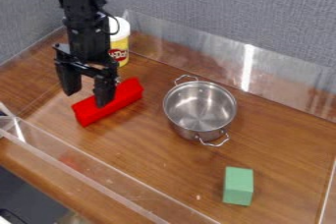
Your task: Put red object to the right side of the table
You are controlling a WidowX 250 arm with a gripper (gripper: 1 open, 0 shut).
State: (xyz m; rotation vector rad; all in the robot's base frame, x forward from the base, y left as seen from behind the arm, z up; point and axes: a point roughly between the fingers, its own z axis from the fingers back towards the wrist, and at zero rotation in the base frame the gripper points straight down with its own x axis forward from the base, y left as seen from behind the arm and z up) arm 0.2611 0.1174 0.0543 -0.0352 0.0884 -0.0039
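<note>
1. Red object [110, 103] lies on the table [151, 169], left of the steel pot [199, 108]; further left of that pot, the gripper [85, 93] points down with its jaws spread wide, one finger overlapping the block in my view.
2. Yellow tub [120, 46], white-lidded, stands behind and left of the pot.
3. Green block [238, 186] sits in front of the pot, towards the right.

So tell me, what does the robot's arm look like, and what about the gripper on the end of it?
The arm is black or very dark, built from narrow, angular segments. The gripper is also dark, with a bulky, blocky body and slim fingers. The picture is coarse, but a cable and some light markings can be made out on the arm.
</note>
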